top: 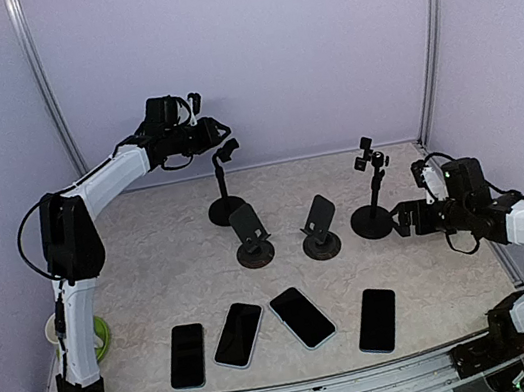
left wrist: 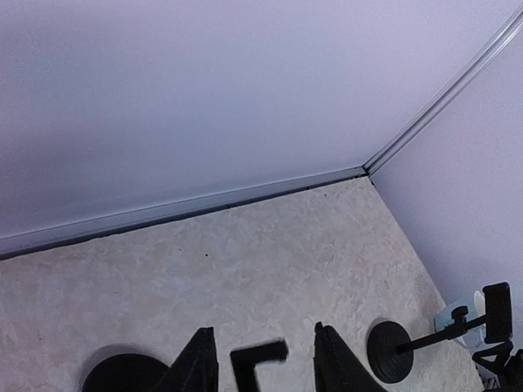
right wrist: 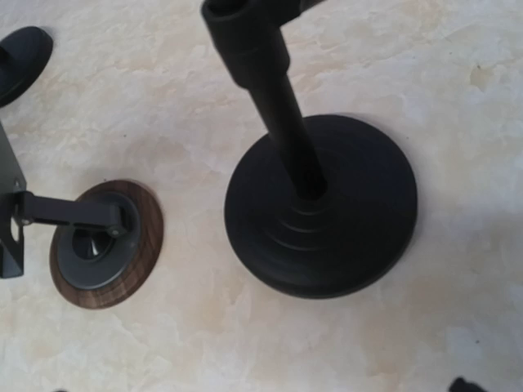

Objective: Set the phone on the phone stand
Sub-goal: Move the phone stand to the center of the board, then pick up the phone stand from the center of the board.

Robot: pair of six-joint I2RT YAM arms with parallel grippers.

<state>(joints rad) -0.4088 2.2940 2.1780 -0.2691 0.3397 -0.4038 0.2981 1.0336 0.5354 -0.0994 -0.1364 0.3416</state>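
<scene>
We record four dark phones lying flat in a row, well nearer the arm bases than either gripper: first phone point(top: 187, 355), second phone point(top: 239, 334), third phone point(top: 302, 317), fourth phone point(top: 376, 320). The left tall stand point(top: 227, 209) is upright, its head between the left gripper's point(left wrist: 260, 359) fingers, gaps both sides. The right tall stand point(top: 371, 222) is upright, its base just beside the right gripper point(top: 403, 220). The low stand point(top: 252, 236) and the wood-rimmed low stand point(top: 320, 228) sit between the grippers.

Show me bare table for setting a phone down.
Free table left of the left pole stand, and along the back wall up to the right pole stand. Crowded: phone row and right gripper beside that stand's base.
</scene>
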